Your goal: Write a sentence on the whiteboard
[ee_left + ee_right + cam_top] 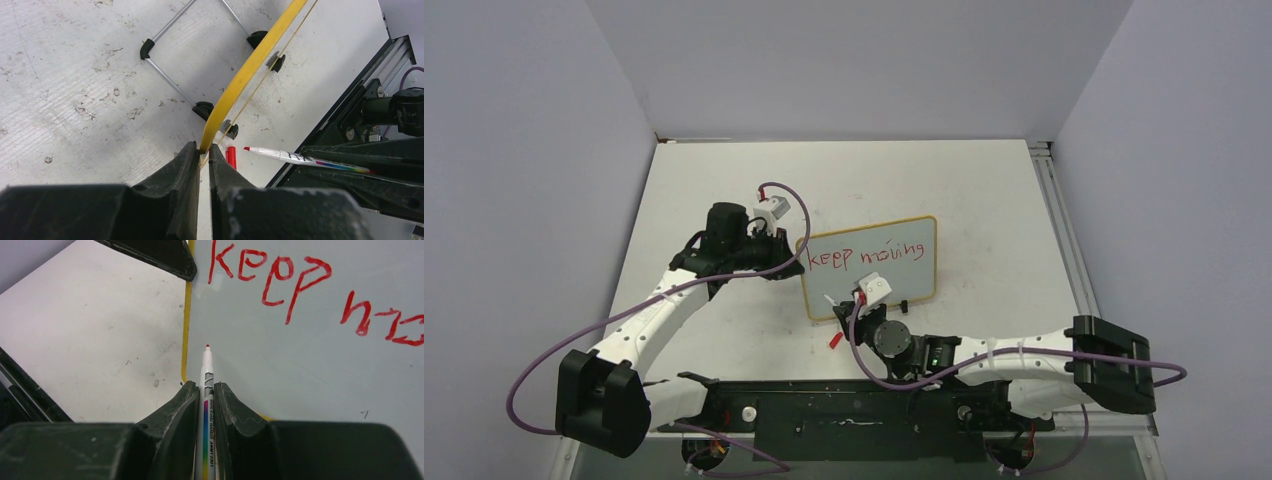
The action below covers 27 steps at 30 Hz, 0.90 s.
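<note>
Pinching the left edge of the small, yellow-framed rectangular whiteboard with the left pincer, fingers clamped flat against the frame. Held it upright on black feet near the middle of the scuffed white bench. Gripped a white, red-tipped marker pen in the right pincer, closed on the barrel, tip at the board's lower-left face, contact unclear. Showed a red handwritten sentence, "keep moving", along the top. Left a red cap lying just beside the frame.

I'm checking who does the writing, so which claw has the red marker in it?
The right claw pinches the marker, red tip forward; the left claw instead clamps the yellow frame of the whiteboard.
</note>
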Available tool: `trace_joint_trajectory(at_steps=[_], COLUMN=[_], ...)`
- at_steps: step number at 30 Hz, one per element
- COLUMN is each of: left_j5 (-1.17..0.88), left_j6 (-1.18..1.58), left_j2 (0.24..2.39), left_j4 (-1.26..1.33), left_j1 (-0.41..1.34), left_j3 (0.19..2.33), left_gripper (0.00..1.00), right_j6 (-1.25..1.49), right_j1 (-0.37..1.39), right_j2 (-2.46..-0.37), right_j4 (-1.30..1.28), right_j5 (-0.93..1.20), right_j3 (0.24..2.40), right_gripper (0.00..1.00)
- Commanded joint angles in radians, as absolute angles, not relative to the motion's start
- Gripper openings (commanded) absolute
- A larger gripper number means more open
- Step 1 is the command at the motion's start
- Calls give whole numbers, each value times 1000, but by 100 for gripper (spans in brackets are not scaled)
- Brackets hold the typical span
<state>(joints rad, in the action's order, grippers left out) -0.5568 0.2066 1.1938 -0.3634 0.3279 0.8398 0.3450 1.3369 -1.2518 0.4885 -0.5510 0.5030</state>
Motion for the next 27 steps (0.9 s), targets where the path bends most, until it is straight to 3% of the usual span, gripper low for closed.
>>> trace_joint_trajectory(at_steps=[1, 27], left_j5=[-558, -560], left_j6=[225, 225], left_j2=[1172, 1173], left_j4=[-327, -327], left_j1=[330, 333], left_j3=[845, 845], left_gripper=[0, 0], right_j6=[308, 323], right_j1=[1339, 1287], right_j2=[-1297, -1394], right_j4=[615, 632], right_j5=[-529, -517], right_j3=[571, 589], right_gripper=[5, 5])
